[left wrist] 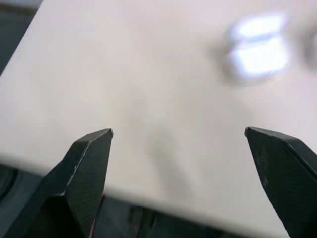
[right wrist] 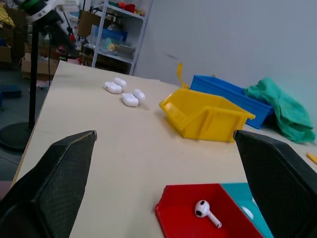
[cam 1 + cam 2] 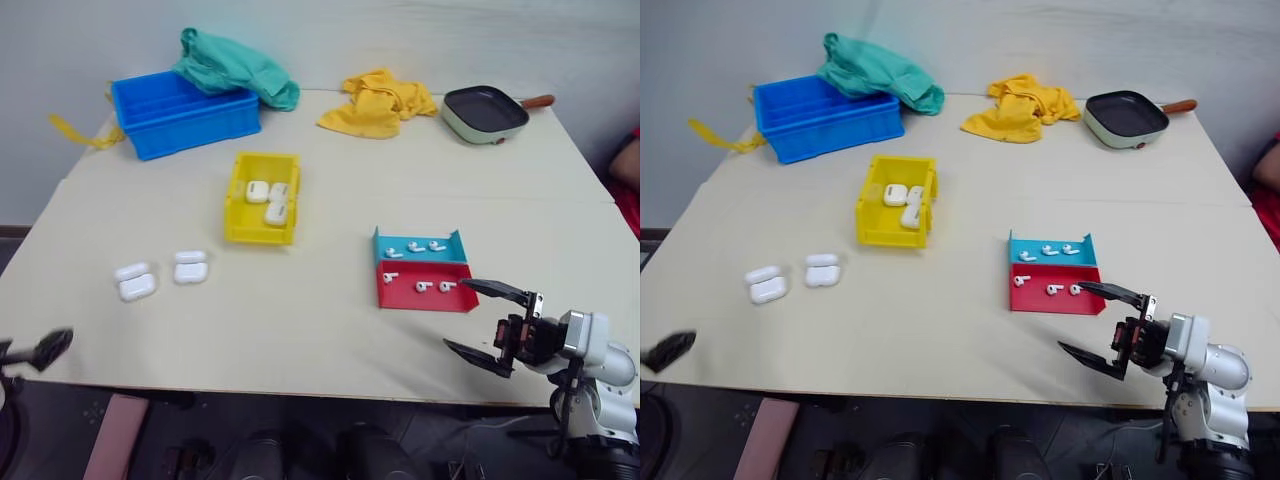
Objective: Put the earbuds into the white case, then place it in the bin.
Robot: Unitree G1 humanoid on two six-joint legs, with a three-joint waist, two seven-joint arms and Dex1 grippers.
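Several white earbuds [image 3: 421, 286] lie in a teal-and-red tray [image 3: 404, 298] right of the table's centre. One earbud [image 2: 206, 210] shows in the red half in the right wrist view. Two white cases [image 3: 136, 282] [image 3: 190, 267] lie with lids open at the left front, blurred in the left wrist view [image 1: 257, 49]. The yellow bin [image 3: 236, 200] in the middle holds three more cases. My right gripper [image 3: 457, 316] hovers open at the front edge, pointing left just in front of the tray. At the table's front left edge my left gripper [image 1: 177, 131] stands open and empty.
A blue crate [image 3: 185, 115] with a green cloth [image 3: 235, 65] over it stands at the back left. A yellow cloth [image 3: 380, 100] and a small pan [image 3: 485, 110] lie along the back. A person's red sleeve [image 3: 628, 175] is at the right edge.
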